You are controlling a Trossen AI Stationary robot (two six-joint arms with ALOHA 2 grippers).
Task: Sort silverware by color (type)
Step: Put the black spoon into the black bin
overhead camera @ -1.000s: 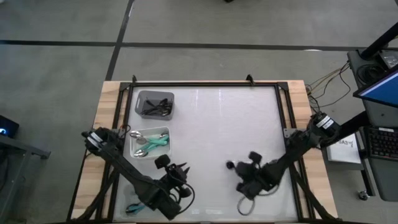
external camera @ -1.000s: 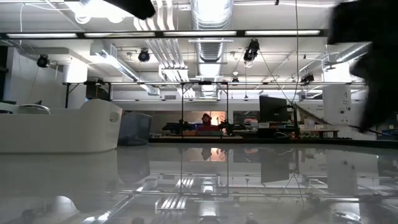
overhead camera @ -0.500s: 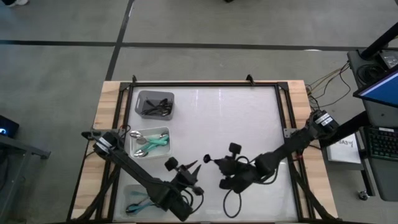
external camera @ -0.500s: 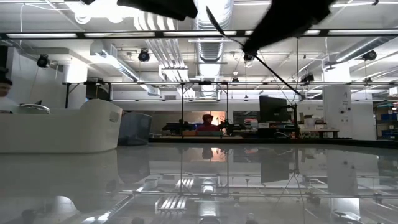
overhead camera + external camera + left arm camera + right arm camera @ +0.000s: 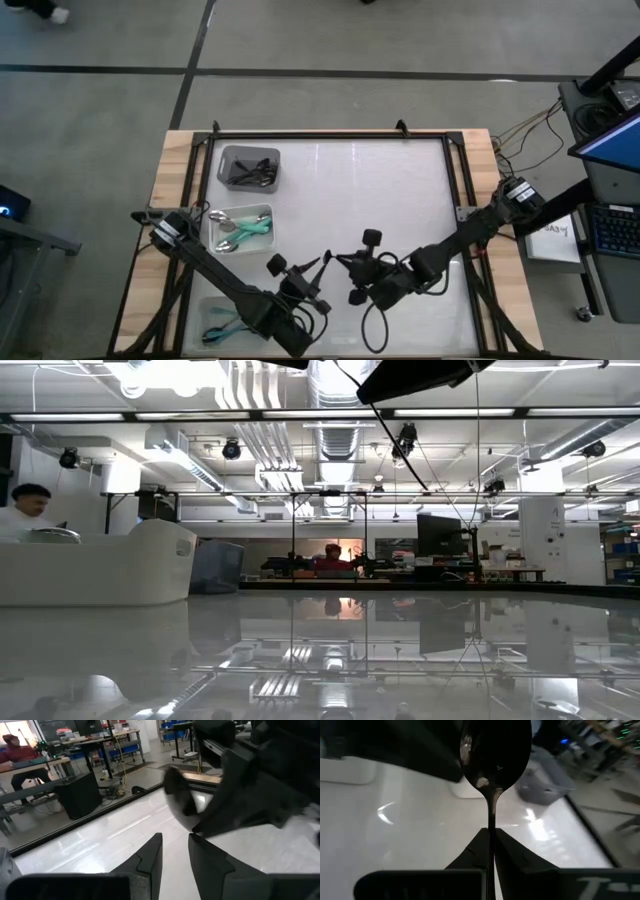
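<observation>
My right gripper (image 5: 491,832) (image 5: 343,262) is over the near middle of the table, shut on an all-black spoon (image 5: 494,750). My left gripper (image 5: 175,837) (image 5: 319,268) is open and faces it from the left at close range, with its fingertips just short of the right gripper's head (image 5: 235,795). No spoon shows between the left fingers. Other spoons lie in three bins on the table's left: black ones in a grey bin (image 5: 250,167), silver-and-teal ones in a white bin (image 5: 242,228), and teal-handled ones in a clear bin (image 5: 222,322). My right gripper pinches the black spoon's thin handle (image 5: 491,817) between its two fingers. The spoon runs on along the fingers, bowl (image 5: 495,745) foremost, toward the table's left. It is lifted clear of the table.
The three bins stand in a column along the table's left side. A black frame (image 5: 330,134) borders the white table top. In the low view a person (image 5: 25,510) is in the room behind, beyond a white tub (image 5: 100,565).
My right gripper has travelled toward the table's left, and my left gripper toward the right. They now meet almost tip to tip over the near middle. Most of the move came in the first half second, and both slowed after that.
</observation>
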